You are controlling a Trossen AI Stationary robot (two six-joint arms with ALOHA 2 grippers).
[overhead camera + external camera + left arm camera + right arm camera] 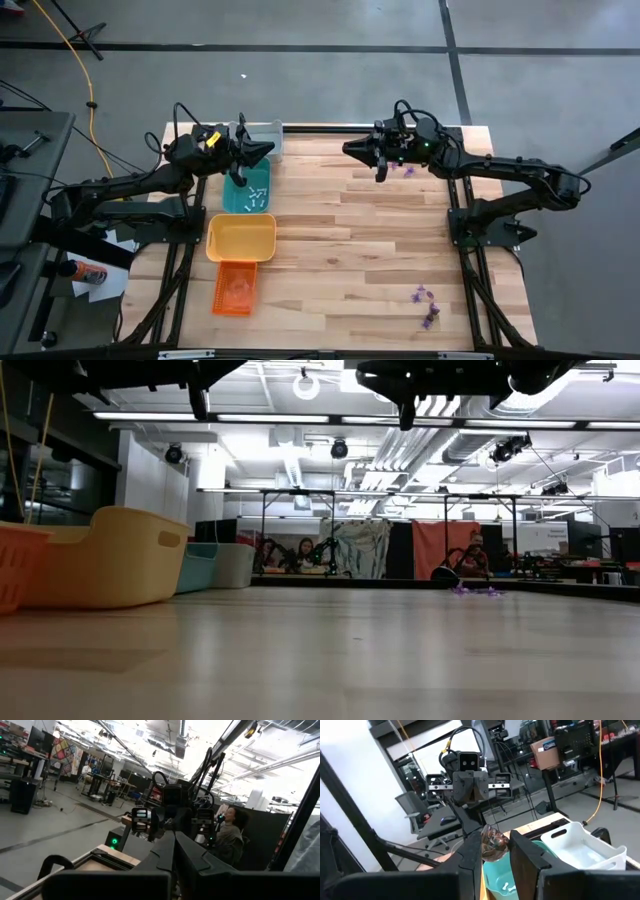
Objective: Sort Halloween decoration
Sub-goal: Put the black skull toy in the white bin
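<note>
Starting at the left of the wooden worktop [340,250], we see a column of trays: the orange tray [235,288] nearest the front edge, the yellow tray [241,239] behind it, then the teal tray [246,191] with a few whitish pieces in it, and the grey tray [262,138] at the far edge. The left gripper [266,151] hangs above the teal and grey trays, its fingers pressed together with nothing between them. Across the middle, the bare wood separates the two arms. The right gripper [495,851] is raised over the far right part of the worktop, its fingers clamped on a small dark, translucent trinket [492,841]. Just beside it a few purple trinkets [407,170] lie on the wood. Another cluster of purple Halloween decoration [427,305] sits well apart, near the front right corner.
</note>
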